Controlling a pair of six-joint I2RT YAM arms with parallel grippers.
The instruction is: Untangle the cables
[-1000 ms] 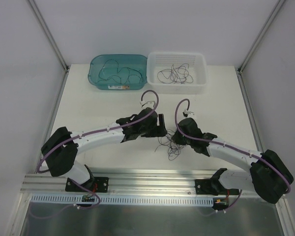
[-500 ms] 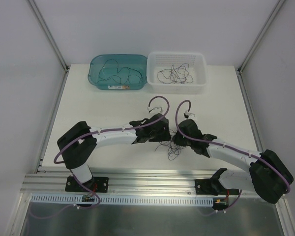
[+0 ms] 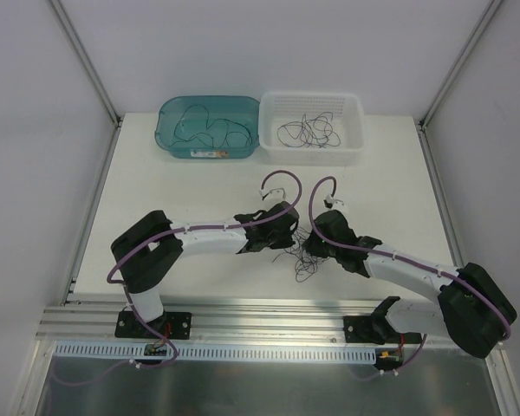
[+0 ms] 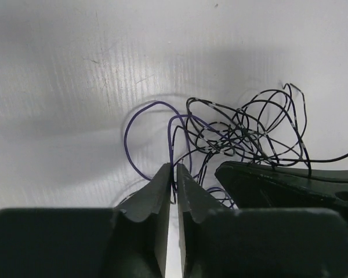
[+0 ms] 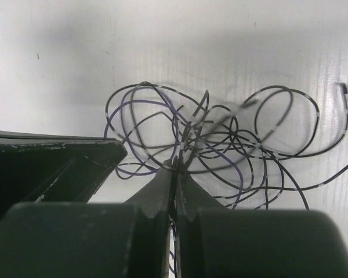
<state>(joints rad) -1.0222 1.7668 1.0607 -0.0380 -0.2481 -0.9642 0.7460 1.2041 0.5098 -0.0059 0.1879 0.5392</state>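
change: left fingers (image 4: 162, 182) have come in from the left and narrowed onto a purple cable (image 4: 140, 116) | right fingers (image 5: 164, 175): clamped on black cables (image 5: 278, 145) | cables (image 3: 302, 253): one tangle on the surface (image 3: 182, 195), near centre | meaning: probably ready to pull apart

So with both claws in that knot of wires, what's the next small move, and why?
Probably ease the left claw slowly away from the right claw. Each looks pinched shut: the left on a purple wire, the right on the tangle. Pulling gently apart may slide that wire free.
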